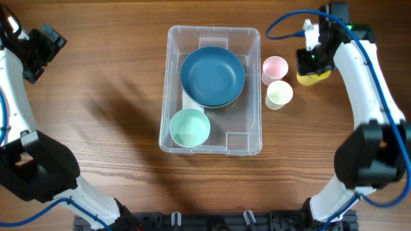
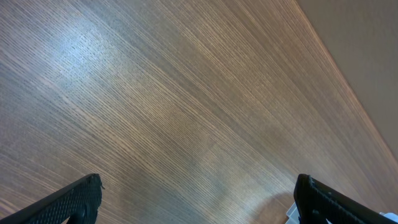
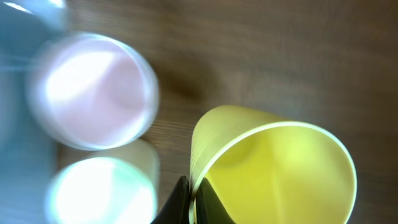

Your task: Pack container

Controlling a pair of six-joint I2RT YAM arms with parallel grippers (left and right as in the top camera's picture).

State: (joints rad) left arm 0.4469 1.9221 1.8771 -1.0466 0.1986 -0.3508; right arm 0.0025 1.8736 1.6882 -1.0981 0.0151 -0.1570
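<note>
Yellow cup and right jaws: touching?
Touching. The right wrist view shows the right gripper with its jaws pinched on the rim wall of the yellow cup, one inside and one outside, with no gap.

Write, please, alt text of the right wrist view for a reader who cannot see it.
The right gripper pinches the rim of a yellow cup, wooden table behind. Beside it, blurred, are a pink cup and a pale green cup.

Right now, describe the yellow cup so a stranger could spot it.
Find the clear container. Right of it stand a pink cup and a pale green cup. Further right is the yellow cup, the only one pinched by the right claw.
</note>
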